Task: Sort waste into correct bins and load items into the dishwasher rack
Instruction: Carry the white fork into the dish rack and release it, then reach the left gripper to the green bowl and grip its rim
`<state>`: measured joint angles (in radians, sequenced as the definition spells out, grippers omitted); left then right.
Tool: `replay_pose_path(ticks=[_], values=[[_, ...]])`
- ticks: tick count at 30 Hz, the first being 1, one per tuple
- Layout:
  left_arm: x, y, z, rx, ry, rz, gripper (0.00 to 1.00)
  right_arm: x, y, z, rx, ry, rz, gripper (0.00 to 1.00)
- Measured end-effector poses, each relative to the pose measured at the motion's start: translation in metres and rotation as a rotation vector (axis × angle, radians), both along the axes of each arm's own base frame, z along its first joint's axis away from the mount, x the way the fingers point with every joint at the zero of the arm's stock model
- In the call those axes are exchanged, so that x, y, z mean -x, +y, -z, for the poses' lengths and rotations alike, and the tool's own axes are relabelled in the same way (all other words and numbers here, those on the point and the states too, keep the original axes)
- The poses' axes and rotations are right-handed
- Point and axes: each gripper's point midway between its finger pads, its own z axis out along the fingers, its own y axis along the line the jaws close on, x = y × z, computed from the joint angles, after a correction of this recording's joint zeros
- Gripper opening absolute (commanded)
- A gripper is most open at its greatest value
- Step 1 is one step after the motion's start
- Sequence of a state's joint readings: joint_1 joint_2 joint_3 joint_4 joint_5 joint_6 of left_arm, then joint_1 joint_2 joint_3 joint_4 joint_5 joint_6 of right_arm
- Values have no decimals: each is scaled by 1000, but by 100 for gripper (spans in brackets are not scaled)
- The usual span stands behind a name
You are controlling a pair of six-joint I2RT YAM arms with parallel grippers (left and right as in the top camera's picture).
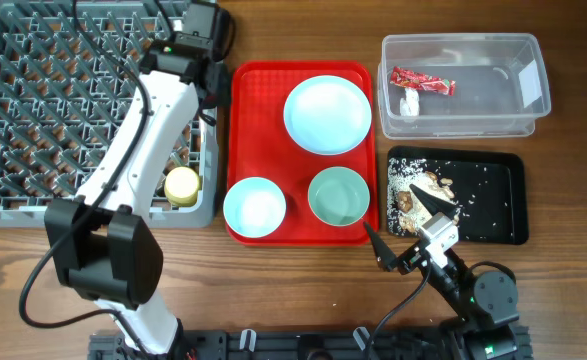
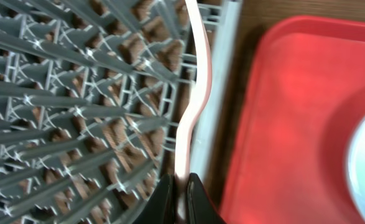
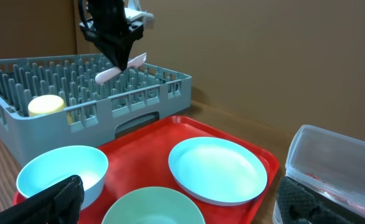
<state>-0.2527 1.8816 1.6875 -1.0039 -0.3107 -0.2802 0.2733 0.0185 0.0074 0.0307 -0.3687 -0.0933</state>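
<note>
Left tool (image 2: 181,188) is pinching a white utensil (image 2: 181,149) near its middle, jaws narrow around it. It's hanging over the right edge of the grey dishwasher rack (image 1: 33,100), just beside the red tray (image 1: 245,100). From the right wrist view the far end is looking notched, so I'm guessing fork, not betting on it. Gripping it near the middle is making sense to me: an end is hanging free to drop between the pegs. Yellow cup (image 1: 181,185) is sitting in the rack at its robot-side right corner. Right tool (image 1: 398,222) is hovering wide open and empty near the front left corner of the black tray (image 1: 503,205), probably parked out of the left arm's way. Brownish food scraps (image 1: 418,190) are lying at that tray's left end. Red wrapper (image 1: 421,82) and a small white scrap (image 1: 410,103) are lying in the clear tub (image 1: 538,105), so the waste is looking sorted. Plate (image 1: 327,115), pale-blue bowl (image 1: 254,207) and mint-green bowl (image 1: 338,196) are waiting on the red tray, not yet racked. Rest of the counter (image 1: 273,290) is showing bare wood. Writing: I'm reading nothing anywhere, and any wrapper print is too small to make out.
</note>
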Motion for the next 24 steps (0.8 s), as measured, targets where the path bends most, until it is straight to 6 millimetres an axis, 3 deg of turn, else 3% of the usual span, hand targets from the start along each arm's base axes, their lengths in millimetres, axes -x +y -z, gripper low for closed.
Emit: replay_pose_path(ticks=[2,3,4,5,6,8,11,16,19,21,24], values=[[0,6,11,-18,24,-5,19,0,0,0,0,0,0,100],[0,8,19,-24,45,0,28,0,0,0,0,0,0,100],[0,9,22,-28,54,3,56,0,0,0,0,1,0,100],[2,10,33,-37,86,14,73,0,0,0,0,1,0,100],[3,10,37,-40,100,19,84,0,0,0,0,1,0,100],[9,11,40,-46,132,27,84,0,0,0,0,0,0,100],[15,9,29,-25,138,34,79,0,0,0,0,0,0,100],[29,-13,-26,124,50,93,74,0,0,0,0,1,0,100],[49,-30,-67,231,-1,147,84,0,0,0,0,0,0,100],[69,-42,-81,286,17,186,86,0,0,0,0,0,0,100],[88,-64,-82,352,67,234,83,0,0,0,0,0,0,100]])
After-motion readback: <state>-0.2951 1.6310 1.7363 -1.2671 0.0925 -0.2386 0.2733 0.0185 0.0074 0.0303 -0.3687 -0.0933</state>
